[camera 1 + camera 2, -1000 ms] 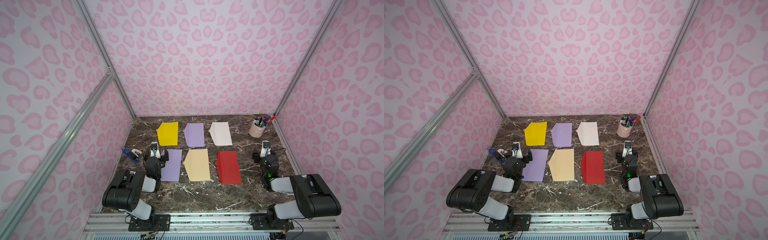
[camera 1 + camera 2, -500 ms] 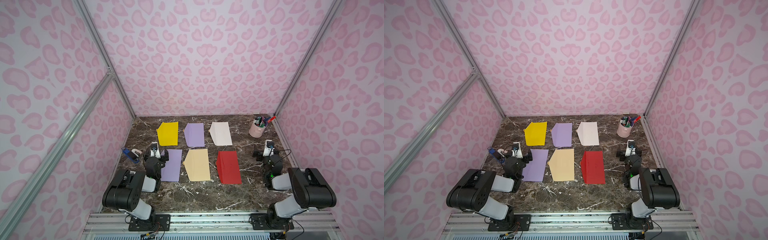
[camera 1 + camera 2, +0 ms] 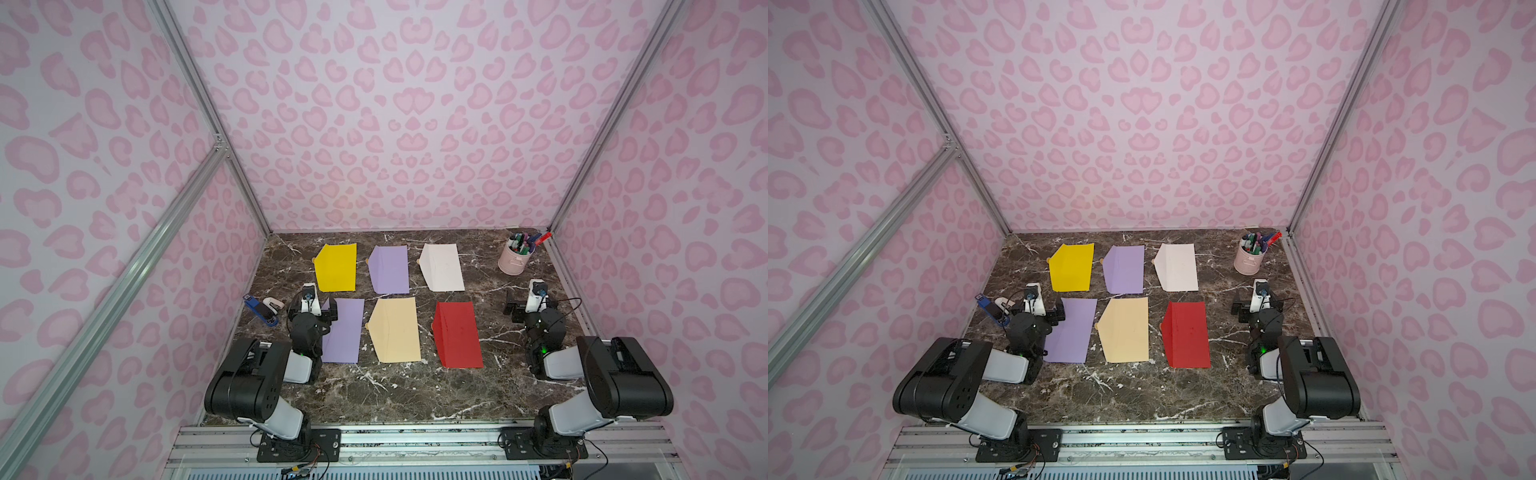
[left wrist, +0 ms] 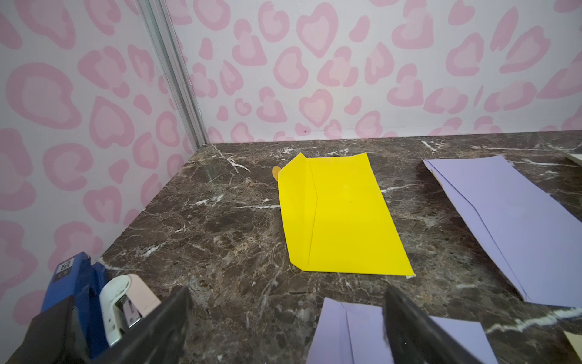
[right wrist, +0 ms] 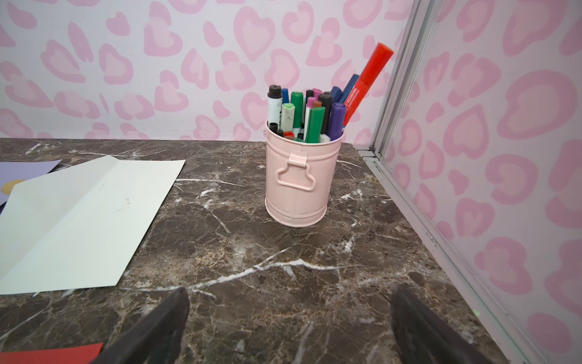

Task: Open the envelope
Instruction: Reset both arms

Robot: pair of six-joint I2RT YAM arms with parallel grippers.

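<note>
Left gripper [image 4: 286,302], spread and empty, held above flap side of near lilac envelope [image 4: 346,334]; right gripper [image 5: 289,299] spread, well apart.

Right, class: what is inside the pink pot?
Markers stand packed in the pot, caps up; a red one leans out highest. Their lower ends and the pot's bottom are hidden by its wall.

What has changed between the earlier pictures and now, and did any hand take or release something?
The right arm swung a little toward the back, carrying the right hand slightly that way. It is open and took hold of nothing. The left hand, also open, the six envelopes, the pink cup and the staplers stayed where they were.
</note>
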